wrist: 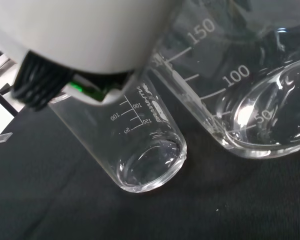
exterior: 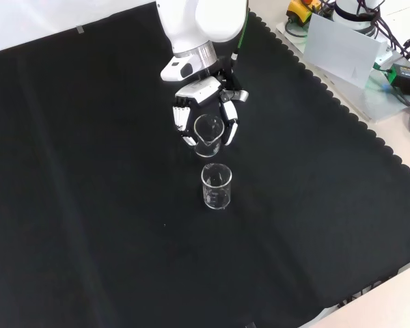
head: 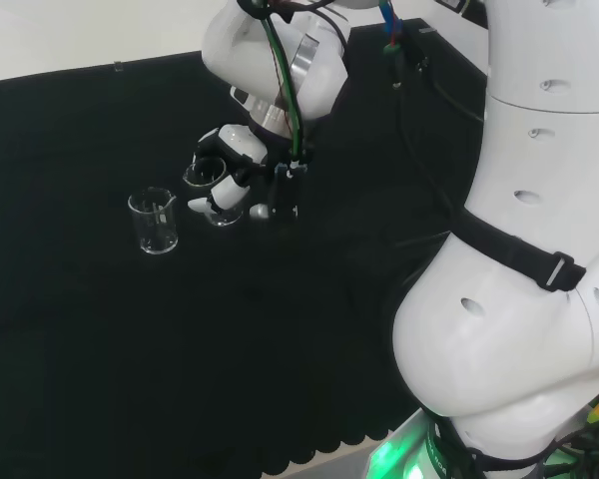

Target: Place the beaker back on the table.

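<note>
Hand [exterior: 206, 113] curled round beaker [exterior: 208, 135], low over table [exterior: 89, 205] — just beside second beaker [exterior: 216, 186]. Risk: clipping that neighbour on set-down, or tipping if released tilted.

Count, front view: two clear glass beakers on the black-cloth table [exterior: 89, 205]. One beaker [exterior: 209, 134] sits within the fingers of the single robot hand [exterior: 203, 92]; the second beaker [exterior: 216, 186] stands free just beside it. One white arm [exterior: 201, 24].
</note>
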`<state>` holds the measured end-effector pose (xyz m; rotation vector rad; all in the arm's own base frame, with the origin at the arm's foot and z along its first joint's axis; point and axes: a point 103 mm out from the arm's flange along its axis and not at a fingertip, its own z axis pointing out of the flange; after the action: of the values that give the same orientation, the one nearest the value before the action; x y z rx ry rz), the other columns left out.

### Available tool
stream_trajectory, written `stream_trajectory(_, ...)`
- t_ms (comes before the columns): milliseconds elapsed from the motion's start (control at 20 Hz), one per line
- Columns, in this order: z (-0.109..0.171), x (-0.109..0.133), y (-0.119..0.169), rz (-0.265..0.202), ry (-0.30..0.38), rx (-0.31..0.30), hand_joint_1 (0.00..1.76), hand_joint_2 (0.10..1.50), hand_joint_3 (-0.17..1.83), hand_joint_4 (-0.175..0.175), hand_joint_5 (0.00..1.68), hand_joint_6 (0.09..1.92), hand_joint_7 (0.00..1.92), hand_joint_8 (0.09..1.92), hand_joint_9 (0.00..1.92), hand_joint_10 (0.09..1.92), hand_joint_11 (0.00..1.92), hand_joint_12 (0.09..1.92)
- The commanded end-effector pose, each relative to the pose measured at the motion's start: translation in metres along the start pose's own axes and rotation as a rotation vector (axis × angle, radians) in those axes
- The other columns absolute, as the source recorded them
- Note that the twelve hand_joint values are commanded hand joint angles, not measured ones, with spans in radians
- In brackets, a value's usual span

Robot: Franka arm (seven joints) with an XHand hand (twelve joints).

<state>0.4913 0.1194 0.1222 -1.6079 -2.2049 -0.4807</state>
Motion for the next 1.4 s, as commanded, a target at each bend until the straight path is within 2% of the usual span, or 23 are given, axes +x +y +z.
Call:
stream_trajectory(50,0.001,0.000,0.000,-0.002,0.014,-0.004,1.44,0.51,0.92,-0.175,1.10,0.94,1.34,0.77,1.35,0.75,1.27,0.78)
stream_trajectory(450,-0.001,-0.012,-0.001,0.013,0.056,-0.020,1.44,0.51,0.91,-0.175,1.10,0.94,1.34,0.77,1.35,0.74,1.27,0.78)
stream_trajectory(1000,0.008,-0.007,0.001,0.006,0.050,-0.020,1.44,0.51,0.91,-0.175,1.10,0.94,1.35,0.76,1.35,0.74,1.27,0.78)
stream_trajectory(1400,0.002,-0.018,-0.002,0.010,0.061,-0.029,1.44,0.51,0.91,-0.175,1.10,0.94,1.35,0.76,1.35,0.74,1.27,0.78)
